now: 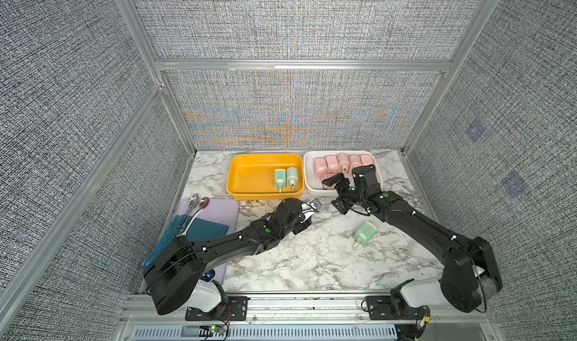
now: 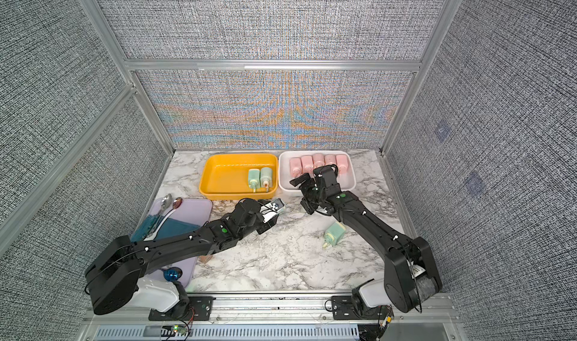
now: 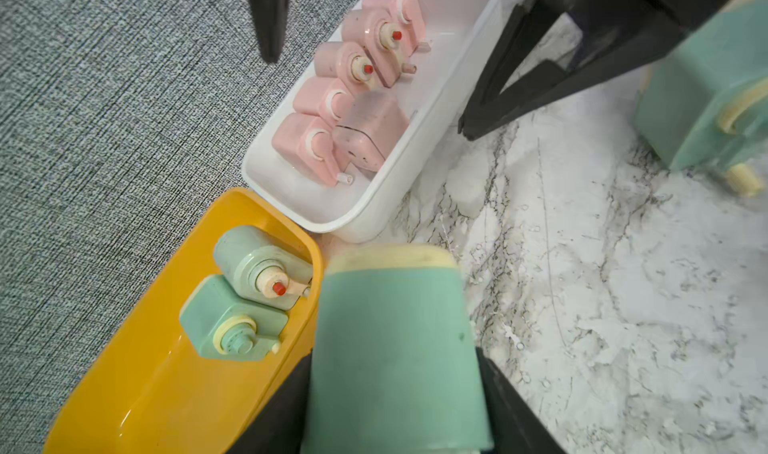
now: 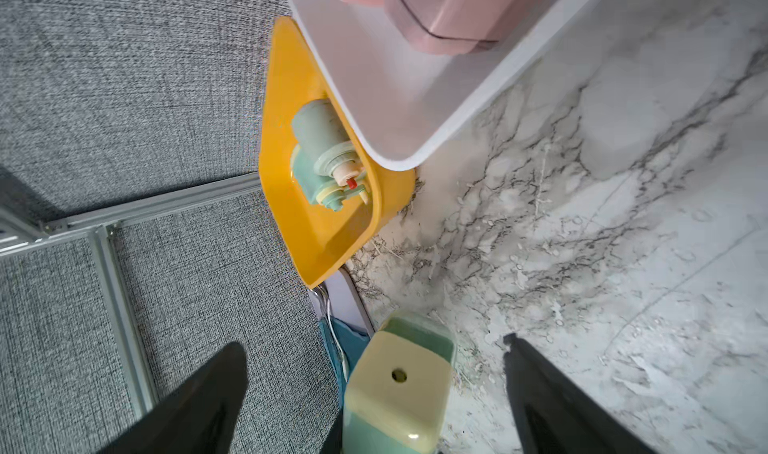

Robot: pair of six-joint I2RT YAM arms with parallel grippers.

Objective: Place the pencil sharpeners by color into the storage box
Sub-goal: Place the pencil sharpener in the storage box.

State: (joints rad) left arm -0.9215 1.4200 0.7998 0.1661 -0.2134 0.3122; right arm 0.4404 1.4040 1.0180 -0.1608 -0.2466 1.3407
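The jaws of the left gripper (image 3: 394, 353) were clamped on a mint green sharpener (image 3: 390, 306) beside the yellow tray (image 3: 137, 393), where two green ones (image 3: 249, 260) lay; those of the right gripper (image 4: 372, 348) were spread wide, empty, by the white tray (image 3: 374, 206) of pink sharpeners (image 3: 303, 140). The plastic body was judged light, stiff, slick — best taken across its flat faces, clear of the crank. Another green sharpener (image 1: 365, 233) was left on the marble tabletop (image 1: 312, 261) — grey walls (image 1: 281, 27) around.

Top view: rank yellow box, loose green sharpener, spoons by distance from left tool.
1. Yellow box, right beyond the left tool, toward the back.
2. Loose green sharpener, on the table to its right.
3. Spoons, on the lilac tray, far left.
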